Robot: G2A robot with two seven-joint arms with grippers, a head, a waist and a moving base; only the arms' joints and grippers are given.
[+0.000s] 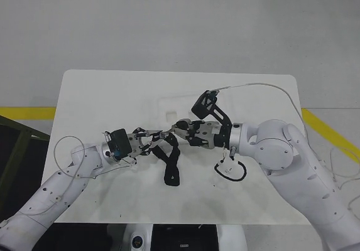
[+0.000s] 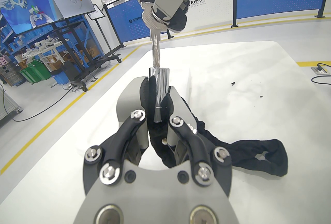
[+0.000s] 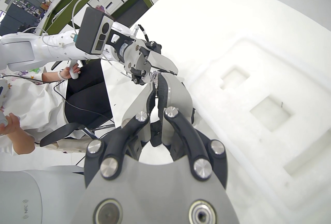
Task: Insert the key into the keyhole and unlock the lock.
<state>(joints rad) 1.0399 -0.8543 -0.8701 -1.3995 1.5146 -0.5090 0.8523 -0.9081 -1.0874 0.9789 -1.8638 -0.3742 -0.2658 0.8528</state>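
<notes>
Left claw [image 2: 157, 95] is clamped tight on the lock cylinder [image 2: 162, 85], with its black chain sleeve [image 2: 258, 155] trailing onto the table [image 2: 232, 67]. Right claw [image 2: 165, 20] is pinched closed on the key [image 2: 156, 51], whose tip meets the cylinder's end, held above mid-table.

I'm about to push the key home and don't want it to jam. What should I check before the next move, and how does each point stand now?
1. Right gripper holds the key: ok, shut on its head.
2. Left gripper holds the lock cylinder: ok, clamped between both fingers with the end face exposed.
3. Blade lined up with the cylinder: ok in the left wrist view, cannot tell in depth.
4. Tip inside the keyhole: cannot tell. The tip meets the end face, but the keyhole is hidden.
5. Black chain away from the key: ok, it trails onto the table.
</notes>
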